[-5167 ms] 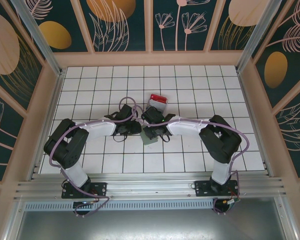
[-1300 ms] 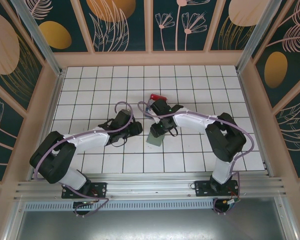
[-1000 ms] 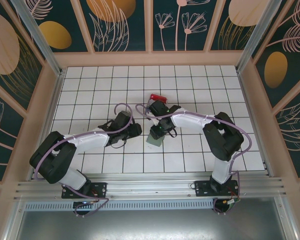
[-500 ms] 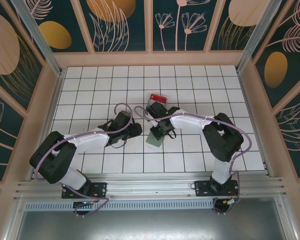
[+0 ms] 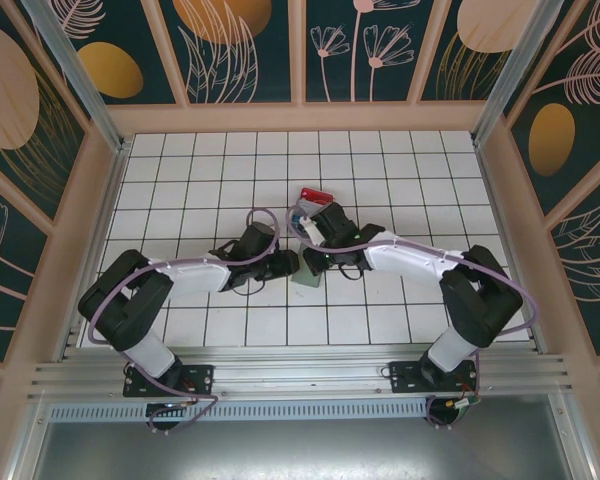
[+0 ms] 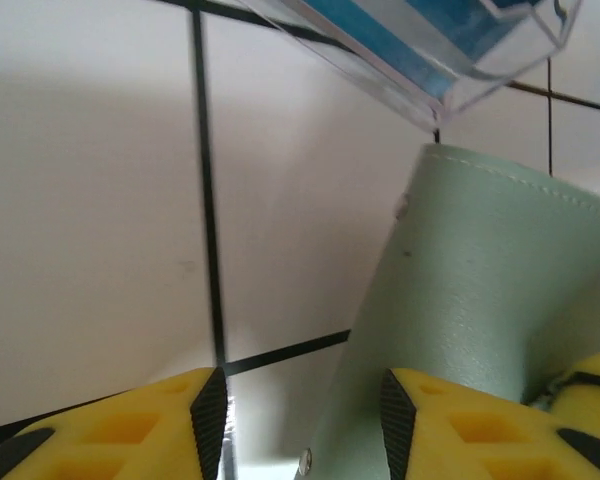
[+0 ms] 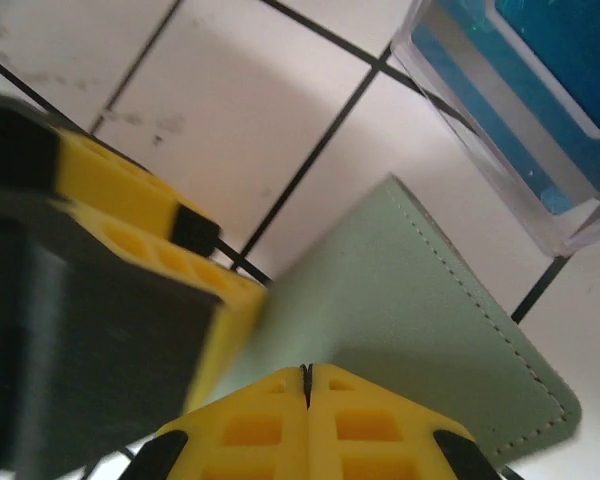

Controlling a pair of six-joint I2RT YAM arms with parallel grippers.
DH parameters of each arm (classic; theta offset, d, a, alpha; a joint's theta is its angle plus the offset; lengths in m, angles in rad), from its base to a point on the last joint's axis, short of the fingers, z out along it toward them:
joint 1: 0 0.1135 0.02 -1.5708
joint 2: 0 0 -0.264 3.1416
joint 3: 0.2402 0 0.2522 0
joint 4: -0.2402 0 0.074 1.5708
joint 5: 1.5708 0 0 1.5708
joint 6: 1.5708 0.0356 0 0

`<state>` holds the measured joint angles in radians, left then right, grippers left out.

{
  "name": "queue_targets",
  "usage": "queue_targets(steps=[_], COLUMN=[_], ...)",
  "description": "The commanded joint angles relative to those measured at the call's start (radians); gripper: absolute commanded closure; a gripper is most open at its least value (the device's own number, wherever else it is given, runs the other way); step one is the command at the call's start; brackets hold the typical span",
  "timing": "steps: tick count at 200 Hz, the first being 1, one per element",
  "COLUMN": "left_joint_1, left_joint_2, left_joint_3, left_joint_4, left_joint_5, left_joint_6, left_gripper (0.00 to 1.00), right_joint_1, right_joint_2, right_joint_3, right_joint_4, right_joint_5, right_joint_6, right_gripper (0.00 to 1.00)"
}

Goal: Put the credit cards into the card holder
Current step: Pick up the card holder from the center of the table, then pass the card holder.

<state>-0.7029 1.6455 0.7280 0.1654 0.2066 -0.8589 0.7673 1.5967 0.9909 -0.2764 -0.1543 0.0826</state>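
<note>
Right wrist: card holder (image 7: 420,310), long axis diagonal.

I see a white table (image 5: 180,160) gridded in black, fenced by a pale wood frame (image 5: 300,117). Dark teal panels (image 5: 390,50) with peach flowers stand behind; an aluminium rail (image 5: 300,372) crosses the near edge.
</note>
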Motion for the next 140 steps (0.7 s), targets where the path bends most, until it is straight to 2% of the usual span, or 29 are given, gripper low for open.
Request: queue_targets(steps=[1, 23, 58, 75, 90, 115, 120, 140], left_joint_1=[-0.006, -0.001, 0.006, 0.009, 0.014, 0.027, 0.031, 0.05], left_joint_2=[0.013, -0.02, 0.013, 0.013, -0.01, -0.05, -0.056, -0.057], left_joint_3=[0.0, -0.06, -0.114, -0.132, -0.143, -0.134, -0.134, -0.142], left_joint_4=[0.062, 0.193, 0.5, 0.611, 0.649, 0.622, 0.62, 0.654], left_joint_5=[0.047, 0.1, 0.283, 0.337, 0.357, 0.386, 0.389, 0.42], left_joint_6=[-0.017, -0.058, -0.163, -0.203, -0.205, -0.171, -0.173, -0.196], left_gripper=[0.48, 0.41, 0.39, 0.38, 0.38, 0.38, 0.38, 0.39], right_joint_1=[-0.029, -0.08, -0.147, -0.172, -0.194, -0.214, -0.246, -0.267], right_joint_2=[-0.057, -0.107, -0.155, -0.165, -0.181, -0.218, -0.225, -0.246], right_joint_3=[-0.031, -0.084, -0.163, -0.177, -0.187, -0.208, -0.211, -0.222], right_joint_4=[0.099, 0.133, 0.241, 0.272, 0.288, 0.338, 0.347, 0.375], right_joint_5=[-0.093, -0.174, -0.297, -0.341, -0.383, -0.469, -0.479, -0.525], right_joint_6=[0.041, 0.055, 0.092, 0.105, 0.111, 0.143, 0.148, 0.168], right_gripper=[1.0, 1.0, 1.0, 1.0, 1.0, 1.0, 1.0, 1.0])
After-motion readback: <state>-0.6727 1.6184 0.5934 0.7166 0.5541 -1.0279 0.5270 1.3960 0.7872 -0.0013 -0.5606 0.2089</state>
